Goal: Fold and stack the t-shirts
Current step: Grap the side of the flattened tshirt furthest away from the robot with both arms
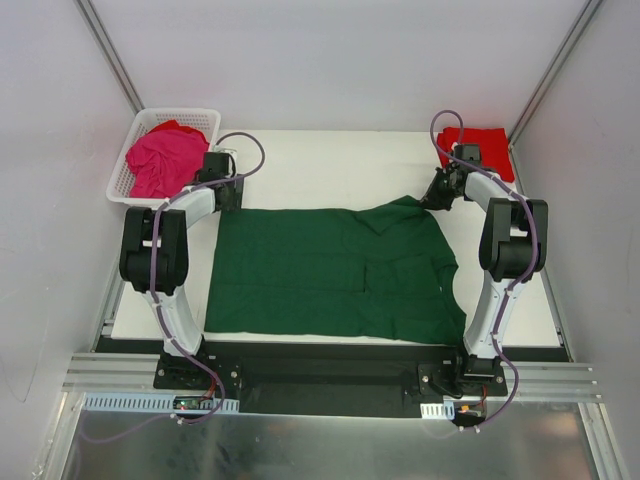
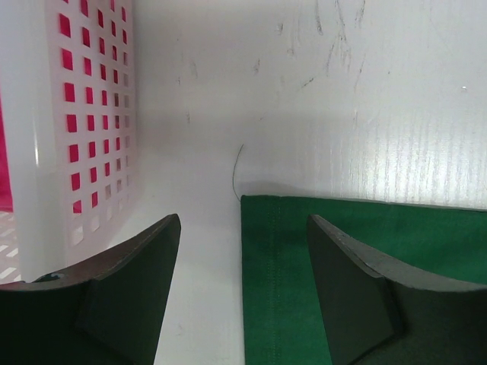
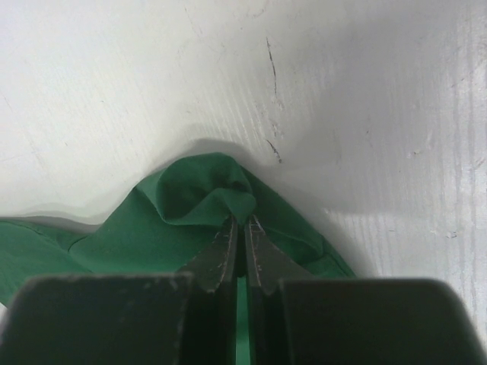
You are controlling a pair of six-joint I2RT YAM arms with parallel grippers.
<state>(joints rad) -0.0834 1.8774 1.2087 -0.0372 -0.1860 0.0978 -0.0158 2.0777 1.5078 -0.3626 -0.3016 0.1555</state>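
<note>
The dark green t-shirt (image 1: 330, 270) lies spread flat across the middle of the white table. My left gripper (image 1: 225, 187) hovers over its far left corner, open; the hemmed green edge (image 2: 283, 289) runs between the jaws (image 2: 242, 220), untouched. My right gripper (image 1: 438, 193) is at the shirt's far right corner, shut on a bunched fold of green cloth (image 3: 205, 190) right at its tips (image 3: 243, 222). The red t-shirt (image 1: 482, 145) lies folded at the back right. The magenta t-shirt (image 1: 165, 160) is heaped in the basket.
The white lattice basket (image 1: 128, 152) stands at the back left corner, its wall (image 2: 91, 114) close beside my left fingers. Grey walls enclose the table on three sides. A metal rail with the arm bases (image 1: 330, 385) runs along the near edge.
</note>
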